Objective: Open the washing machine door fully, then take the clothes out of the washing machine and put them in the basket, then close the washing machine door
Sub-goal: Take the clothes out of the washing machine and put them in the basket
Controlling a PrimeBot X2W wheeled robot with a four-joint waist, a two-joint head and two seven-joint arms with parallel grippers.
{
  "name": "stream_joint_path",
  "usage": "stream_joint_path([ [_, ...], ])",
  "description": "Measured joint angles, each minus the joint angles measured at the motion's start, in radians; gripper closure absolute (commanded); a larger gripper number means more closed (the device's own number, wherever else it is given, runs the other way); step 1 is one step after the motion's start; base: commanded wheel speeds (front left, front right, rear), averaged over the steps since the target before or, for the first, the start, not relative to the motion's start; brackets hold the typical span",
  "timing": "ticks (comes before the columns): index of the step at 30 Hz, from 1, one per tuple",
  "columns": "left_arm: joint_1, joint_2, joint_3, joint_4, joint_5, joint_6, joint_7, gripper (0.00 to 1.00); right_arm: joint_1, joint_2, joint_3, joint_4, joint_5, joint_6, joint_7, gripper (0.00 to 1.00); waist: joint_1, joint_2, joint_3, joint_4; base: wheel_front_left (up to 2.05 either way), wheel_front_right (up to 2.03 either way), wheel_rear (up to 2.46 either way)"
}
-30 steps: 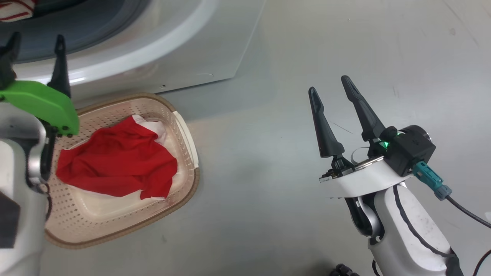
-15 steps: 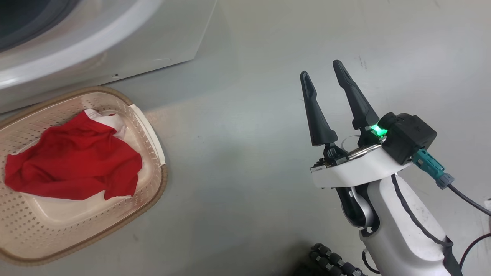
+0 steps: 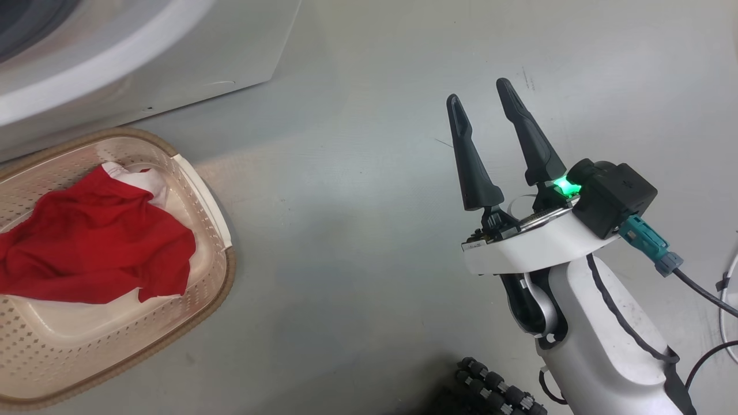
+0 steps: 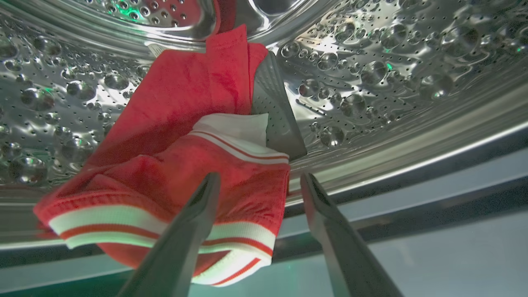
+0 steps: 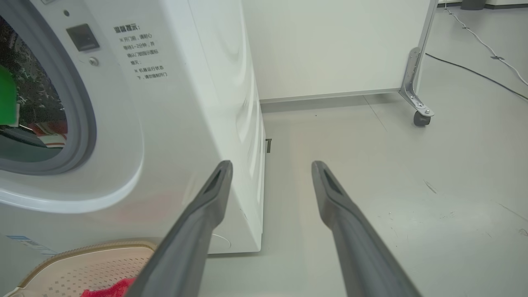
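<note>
My left gripper (image 4: 260, 177) is open inside the washing machine's steel drum (image 4: 392, 62). A red garment with white stripes (image 4: 165, 165) lies on the drum wall against a grey paddle (image 4: 276, 115); its right edge sits between my two fingers, untouched. The cream basket (image 3: 222, 271) stands on the floor before the washing machine (image 3: 144, 69), with another red garment (image 3: 98, 248) in it. My right gripper (image 3: 477, 92) hangs open and empty over bare floor, to the right of the basket. In the right wrist view, the right gripper (image 5: 272, 165) points past the washing machine's (image 5: 185, 103) corner. The washing machine door is out of view.
The drum opening with its grey seal (image 5: 82, 123) shows a green part of my left arm (image 5: 6, 99) inside. A white panel on a caster (image 5: 420, 119) stands behind the washer. Cables (image 5: 474, 70) lie on the grey floor at the right.
The head camera has swung right, so washer and basket slid left in the picture and my left gripper left that view. The right gripper stays open in much the same place.
</note>
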Motion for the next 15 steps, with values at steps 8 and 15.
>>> stream_joint_path([
  [8, -0.006, 0.002, -0.001, 0.052, -0.024, 0.0, 0.091, 0.0, -0.007, 0.001, 0.005, 0.0, 0.011, -0.007, 0.0, 0.0, 0.0, 0.0, 0.004, 0.001, 0.0, 0.0, 0.0],
  [15, -0.007, 0.031, -0.007, 0.071, -0.016, 0.0, 0.127, 0.0, -0.02, 0.001, 0.015, 0.0, 0.012, -0.007, 0.0, 0.0, -0.0001, 0.0, 0.007, 0.0, 0.0, 0.0, 0.0],
])
